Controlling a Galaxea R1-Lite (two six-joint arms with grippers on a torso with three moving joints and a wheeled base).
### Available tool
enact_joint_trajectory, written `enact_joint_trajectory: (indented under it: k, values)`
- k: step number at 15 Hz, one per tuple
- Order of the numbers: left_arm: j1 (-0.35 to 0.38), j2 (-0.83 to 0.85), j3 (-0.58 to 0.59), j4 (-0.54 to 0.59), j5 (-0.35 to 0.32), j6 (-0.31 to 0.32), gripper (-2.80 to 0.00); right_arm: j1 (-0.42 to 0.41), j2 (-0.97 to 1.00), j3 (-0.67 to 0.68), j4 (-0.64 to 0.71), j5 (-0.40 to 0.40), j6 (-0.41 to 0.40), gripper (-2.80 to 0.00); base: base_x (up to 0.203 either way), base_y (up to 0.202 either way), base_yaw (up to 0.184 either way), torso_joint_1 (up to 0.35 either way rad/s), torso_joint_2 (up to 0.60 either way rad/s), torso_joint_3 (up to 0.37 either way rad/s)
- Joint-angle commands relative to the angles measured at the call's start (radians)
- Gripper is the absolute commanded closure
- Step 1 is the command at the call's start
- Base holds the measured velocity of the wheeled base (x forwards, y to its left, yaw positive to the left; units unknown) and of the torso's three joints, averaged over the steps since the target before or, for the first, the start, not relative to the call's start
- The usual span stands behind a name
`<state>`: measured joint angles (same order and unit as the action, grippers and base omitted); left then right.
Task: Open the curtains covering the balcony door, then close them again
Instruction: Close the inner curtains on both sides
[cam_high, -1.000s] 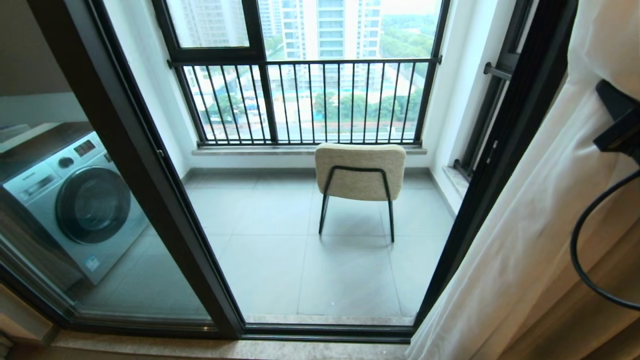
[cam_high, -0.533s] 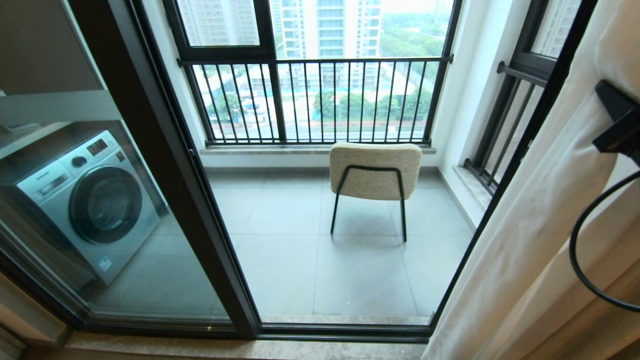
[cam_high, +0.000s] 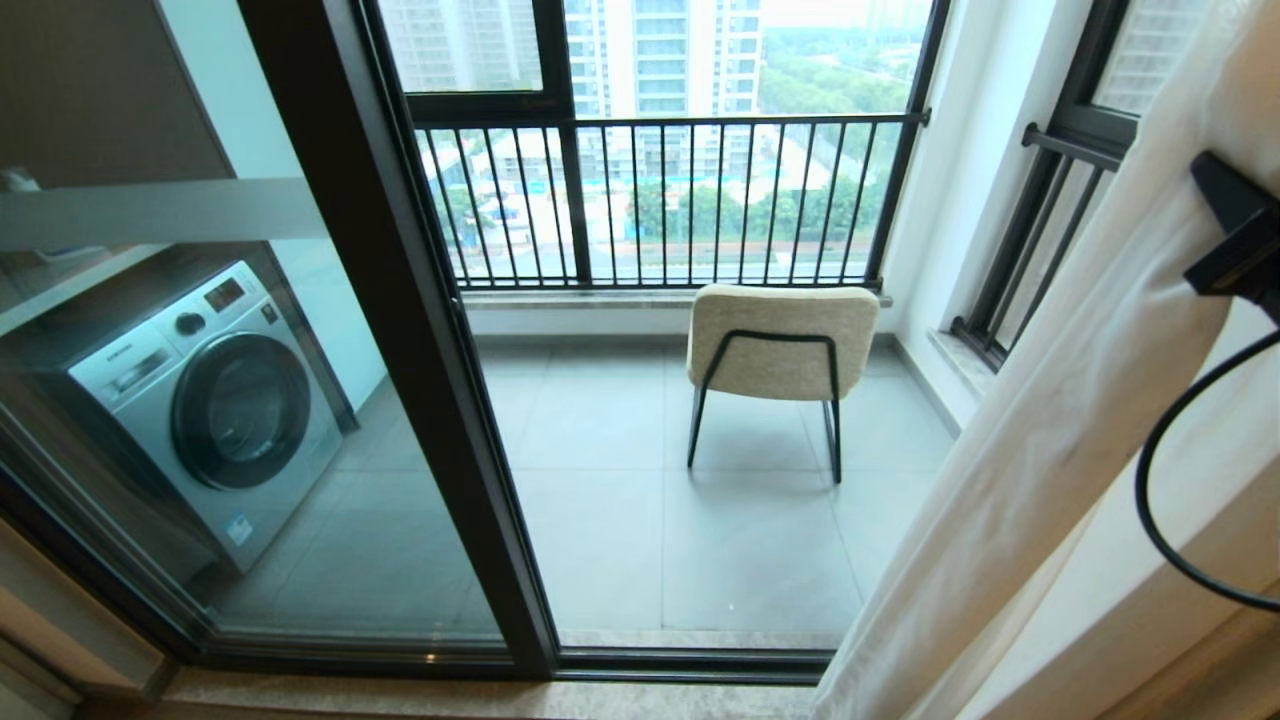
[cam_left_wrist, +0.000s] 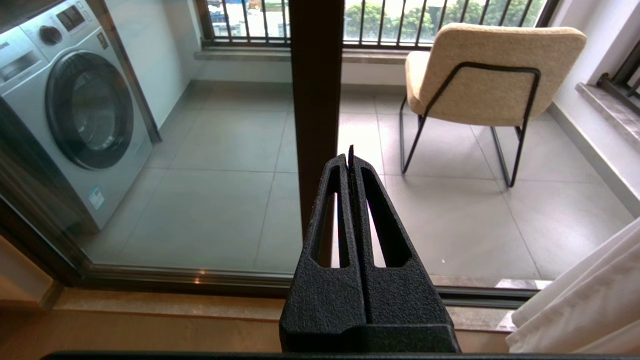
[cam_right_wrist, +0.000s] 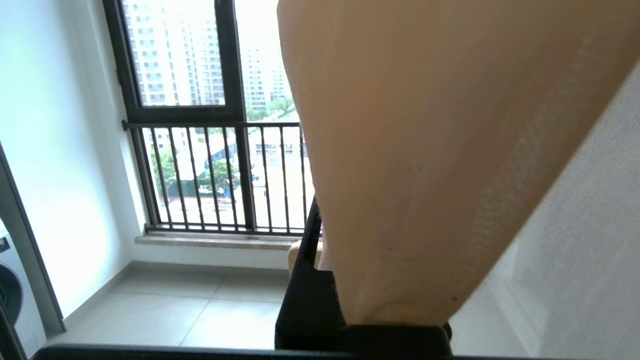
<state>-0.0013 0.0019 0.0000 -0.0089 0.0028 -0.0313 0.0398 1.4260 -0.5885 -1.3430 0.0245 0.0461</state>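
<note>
While you are looking out at the balcony, your right gripper (cam_right_wrist: 320, 260) is sitting up high at the right side, and its fingers are pinching tight on the sheer white curtains (cam_high: 1080, 420). The thin see-through cloth is draping over that gripper and looking cream where it is bunching up. It is hanging in soft folds down the right side of the tall glass balcony door with the thin dark metal frame (cam_high: 430, 350), so most of the glass is showing.

Your left gripper (cam_left_wrist: 350, 165) is hanging low in front of the door's dark middle post, well apart from the cloth. Its black fingers are pressing flat together and gripping nothing.

Behind the glass, a cream padded chair with thin black legs (cam_high: 780, 340) is standing on the grey tiled floor (cam_high: 620, 520). A silver washing machine with a round door (cam_high: 210, 400) is sitting at the left. A black barred railing (cam_high: 680, 200) is running along the far window.
</note>
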Motion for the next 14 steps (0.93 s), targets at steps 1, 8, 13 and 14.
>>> enact_joint_trajectory:
  k: [1,8,13,14]
  values:
    - [0.000,0.000,0.000,0.000,0.000,-0.001,0.00,0.003,0.009,-0.025,-0.003,0.002,0.001,0.00,0.000,0.170,0.008,0.001,0.00,0.002]
    - [0.000,0.000,0.000,0.000,0.000,-0.001,0.00,0.081,0.032,-0.077,-0.006,-0.059,-0.003,0.00,0.000,0.188,-0.002,0.002,0.00,0.002]
    - [0.000,0.000,0.000,0.000,0.000,-0.001,0.00,0.121,0.039,-0.079,-0.008,-0.080,-0.008,0.00,0.000,0.190,0.000,0.004,0.00,0.000]
    - [0.000,0.000,0.000,0.000,0.000,-0.001,0.00,0.121,0.039,-0.079,-0.008,-0.080,-0.008,0.00,0.000,0.195,0.003,0.006,0.00,0.002]
